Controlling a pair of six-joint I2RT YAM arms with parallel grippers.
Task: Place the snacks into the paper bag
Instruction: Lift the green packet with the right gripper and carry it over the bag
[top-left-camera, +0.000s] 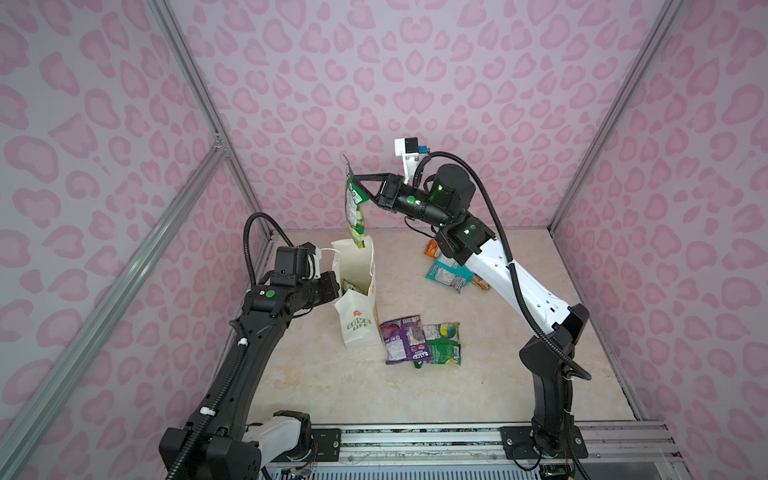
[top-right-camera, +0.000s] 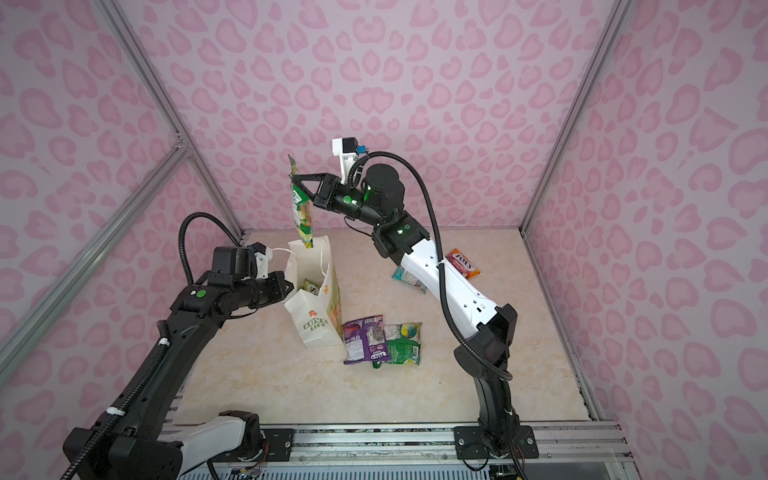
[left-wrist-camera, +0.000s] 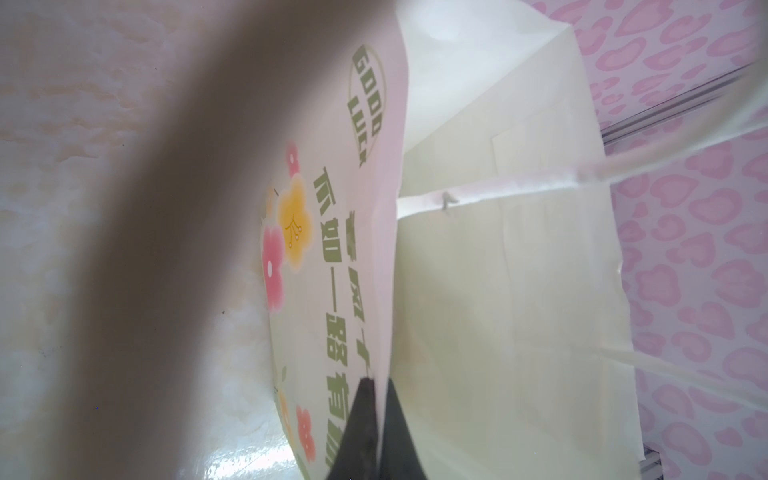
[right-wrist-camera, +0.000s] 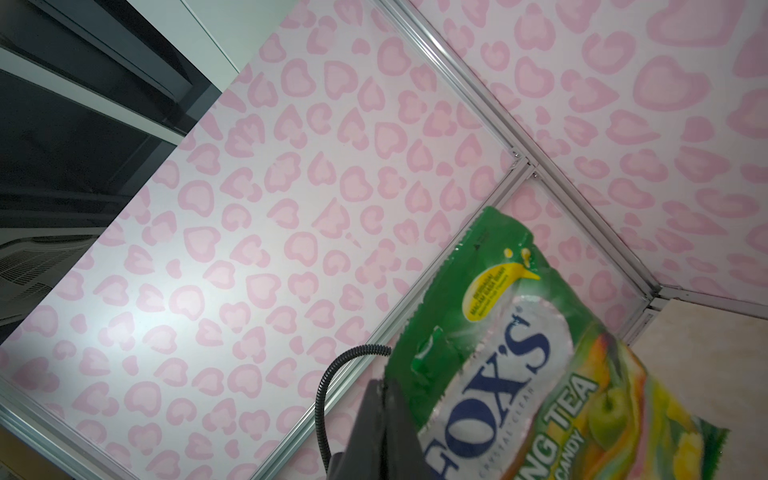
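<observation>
Top views: the right arm reaches high across the middle, the right gripper (top-left-camera: 352, 181) pinching a green packet (top-left-camera: 354, 208) whose lower end hangs at the open mouth of the paper bag (top-left-camera: 358, 328), upright on the table (top-left-camera: 457, 386). The left arm extends level, the left gripper (top-left-camera: 337, 289) at the bag's rim. Left wrist view: jaws pressed on the bag wall. Right wrist view: jaws clamp the packet's edge.

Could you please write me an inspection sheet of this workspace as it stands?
Surface: beige marbled tabletop.
Job's things: paper bag upright; held green packet hanging over its mouth; purple packet and lying green packet beside it; teal packet, orange packet by the right arm.
Clutter: nothing seen.
Grippers: left gripper shut on the paper bag's edge; right gripper shut on the held green packet.
Cables: black hose along each arm.
Surroundings: pink heart-print walls, aluminium frame.
</observation>
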